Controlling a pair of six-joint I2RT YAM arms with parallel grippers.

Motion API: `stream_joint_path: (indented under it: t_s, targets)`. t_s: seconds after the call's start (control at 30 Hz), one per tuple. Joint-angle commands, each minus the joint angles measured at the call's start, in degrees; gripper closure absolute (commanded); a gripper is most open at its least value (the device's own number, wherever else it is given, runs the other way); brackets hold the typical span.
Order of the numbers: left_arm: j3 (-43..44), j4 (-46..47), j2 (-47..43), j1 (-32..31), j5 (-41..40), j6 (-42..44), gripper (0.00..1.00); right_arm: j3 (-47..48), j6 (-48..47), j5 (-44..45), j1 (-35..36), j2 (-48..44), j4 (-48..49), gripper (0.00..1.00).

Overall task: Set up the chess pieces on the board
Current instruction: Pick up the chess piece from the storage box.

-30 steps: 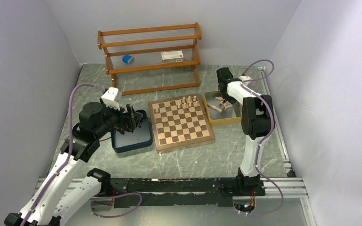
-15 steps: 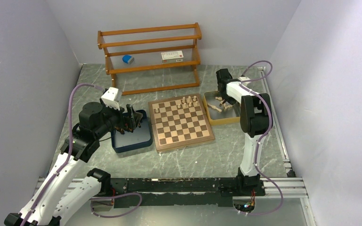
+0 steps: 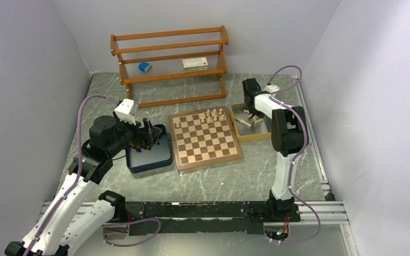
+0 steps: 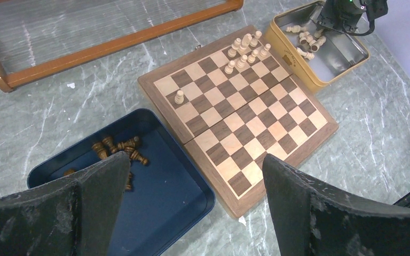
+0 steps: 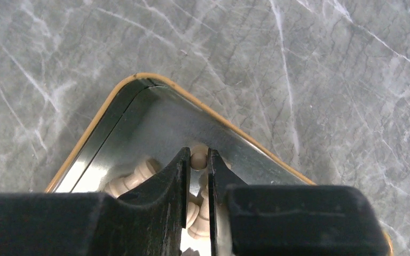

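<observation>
Found the right gripper (image 5: 197, 156) down in the yellow-rimmed metal tray (image 5: 112, 114) near the far right edge of the grey marbled tabletop (image 3: 256, 173) — fingers pinched on the round head of a pale cream chess piece (image 5: 198, 159). Saw the left gripper (image 4: 195, 168) spread wide over the navy blue tray (image 4: 184, 210) of dark brown pieces (image 4: 120, 149). Noted the square wooden chequered board (image 3: 205, 141) between the trays — cream pieces (image 3: 213, 113) clustered along its far edge, one apart.

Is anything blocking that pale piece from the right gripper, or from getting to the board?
Nothing blocks the grip: the right gripper pinches a cream piece inside the yellow tray. Toward the board, only the tray's wall stands between, so the piece would need lifting over it.
</observation>
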Motion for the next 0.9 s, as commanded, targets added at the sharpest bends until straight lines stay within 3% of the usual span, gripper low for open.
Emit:
stream_joint_path:
  t_s: [0.0, 0.33, 0.57, 0.7, 0.87]
  targets:
    - [0.2, 1.1, -0.7, -0.3, 0.2, 0.7, 0.01, -0.3, -3.3, 2.7, 0.6, -2.8, 1.5, 0.84]
    - [0.4, 0.4, -0.8, -0.3, -2.0, 0.5, 0.01, -1.4, -10.2, -1.3, 0.6, -8.9, 5.5, 0.83]
    - [0.4, 0.4, -0.3, -0.3, -2.2, 0.6, 0.01, -6.9, -21.9, -14.8, 2.0, -17.4, 13.0, 0.83]
    - [0.4, 0.5, 0.2, -0.3, -1.6, 0.6, 0.01, -6.1, -26.2, -23.6, 2.3, -18.6, 11.6, 0.83]
    - [0.5, 0.6, 0.3, -0.3, -1.6, 0.5, 0.01, -4.7, -28.0, -23.6, 7.3, -19.4, 11.1, 0.83]
